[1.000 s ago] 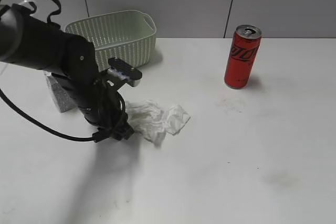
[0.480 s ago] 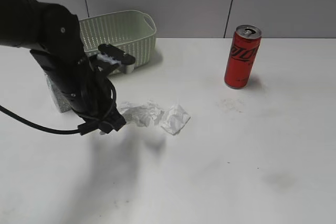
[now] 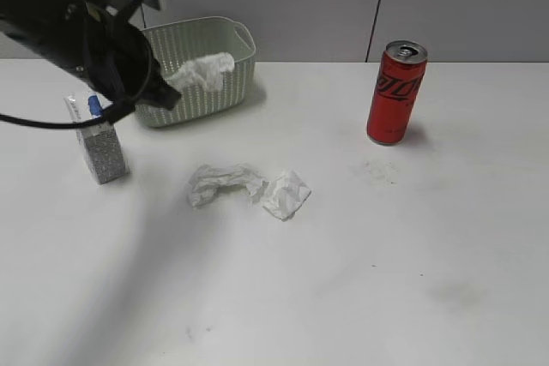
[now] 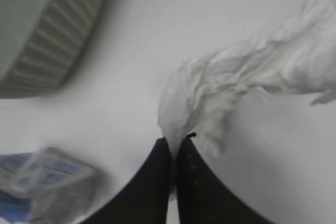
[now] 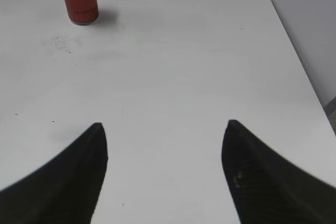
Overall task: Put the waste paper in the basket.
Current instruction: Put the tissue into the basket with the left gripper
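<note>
White waste paper [image 4: 236,80] hangs pinched in the left hand [image 4: 176,148].

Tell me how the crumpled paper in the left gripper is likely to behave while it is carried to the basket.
The paper wad trails loosely from the shut left gripper, so it is probably floppy and very light. Pinched only by a corner, it may slip or tear if jerked. It already hangs at the basket rim, so it should drop softly, though its tail could catch there.

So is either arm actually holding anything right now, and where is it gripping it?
The left gripper pinches a tissue wad by one thin end, the rest trailing loose. The right gripper is open and empty.
</note>
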Tool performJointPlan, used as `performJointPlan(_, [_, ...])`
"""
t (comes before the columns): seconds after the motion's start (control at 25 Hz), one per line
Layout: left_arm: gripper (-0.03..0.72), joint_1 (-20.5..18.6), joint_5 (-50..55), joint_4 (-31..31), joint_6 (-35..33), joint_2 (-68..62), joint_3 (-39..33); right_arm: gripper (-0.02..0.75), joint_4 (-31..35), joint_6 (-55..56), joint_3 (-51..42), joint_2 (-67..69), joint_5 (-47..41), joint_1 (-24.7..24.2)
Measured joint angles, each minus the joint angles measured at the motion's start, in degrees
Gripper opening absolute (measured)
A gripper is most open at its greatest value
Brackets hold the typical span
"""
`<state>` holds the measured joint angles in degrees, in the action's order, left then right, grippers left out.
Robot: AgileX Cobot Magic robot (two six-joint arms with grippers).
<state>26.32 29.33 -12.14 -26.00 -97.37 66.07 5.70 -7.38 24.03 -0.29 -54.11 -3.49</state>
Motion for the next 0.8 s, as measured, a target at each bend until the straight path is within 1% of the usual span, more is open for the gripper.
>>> performJointPlan(0.12, [0.001, -3.1, -6.9, -0.9, 0.0, -1.8, 4.0, 0.517, 0.0, 0.0, 0.0, 0.0, 0.0, 0.0])
performJointPlan(0.2, [0.001, -4.2, -13.2, -1.0, 0.0, -3.7, 6.3, 0.517, 0.0, 0.0, 0.0, 0.0, 0.0, 0.0])
performJointPlan(0.4, [0.001, -4.5, -34.0, 1.2, 0.0, -10.8, 8.0, 0.517, 0.0, 0.0, 0.0, 0.0, 0.0, 0.0])
performJointPlan(0.52, [0.001, -4.5, -41.3, 1.8, 0.0, -15.5, 8.0, 0.517, 0.0, 0.0, 0.0, 0.0, 0.0, 0.0])
performJointPlan(0.64, [0.002, -4.5, -44.5, 1.9, 0.0, -19.5, 8.0, 0.517, 0.0, 0.0, 0.0, 0.0, 0.0, 0.0])
performJointPlan(0.72, [0.034, -4.5, -44.7, 1.8, 0.0, -21.2, 8.0, 0.517, 0.0, 0.0, 0.0, 0.0, 0.0, 0.0])
performJointPlan(0.76, [0.069, -4.7, -44.6, 1.7, 0.0, -21.8, 8.0, 0.517, 0.0, 0.0, 0.0, 0.0, 0.0, 0.0])
performJointPlan(0.8, [0.135, -4.8, -44.5, 1.7, 0.0, -22.1, 8.0, 0.517, 0.0, 0.0, 0.0, 0.0, 0.0, 0.0])
